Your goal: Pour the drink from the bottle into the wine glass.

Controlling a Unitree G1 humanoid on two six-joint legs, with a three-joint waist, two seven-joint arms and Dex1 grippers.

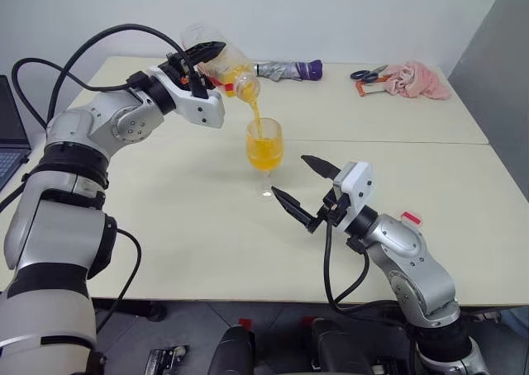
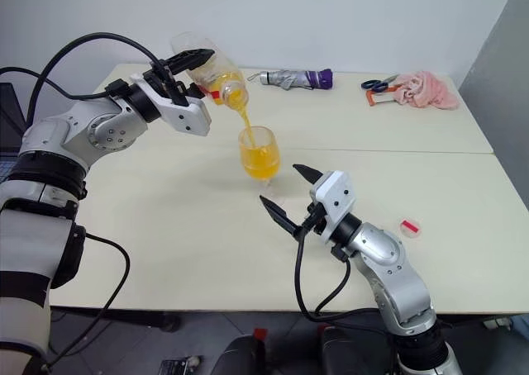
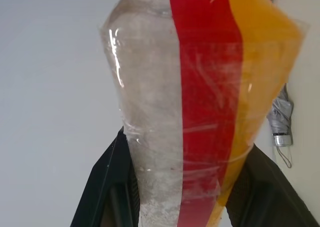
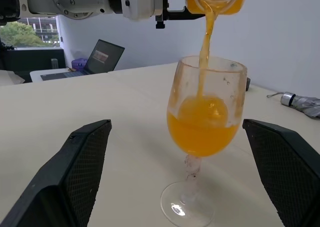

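1. Drink (image 4: 202,132): orange liquid, falling in a thin stream from the bottle mouth into the glass bowl; bowl judged roughly half full.
2. Wine glass (image 1: 264,146): upright on its foot, centre of the head view, directly under the stream.
3. Bottle (image 1: 221,64): upper centre-left, tipped mouth-down over the glass rim, uncapped; some liquid remains inside.
4. Left gripper (image 1: 192,65): clenched on the bottle body, fingers either side of it.
5. Right gripper (image 1: 306,192): released, jaws spread wide, just below and right of the glass foot, apart from the stem.
6. Handling advice: hold the tilt steady, keep the mouth centred over the bowl, and level the bottle before the drink nears the rim; splashing is the likely fault.
7. Table (image 1: 413,193): cream, two joined tops.
8. Far edge: folded umbrella (image 1: 289,69), scissors (image 1: 367,74), pink cloth (image 1: 413,79).
9. Upper right: grey partition; pale wall behind.
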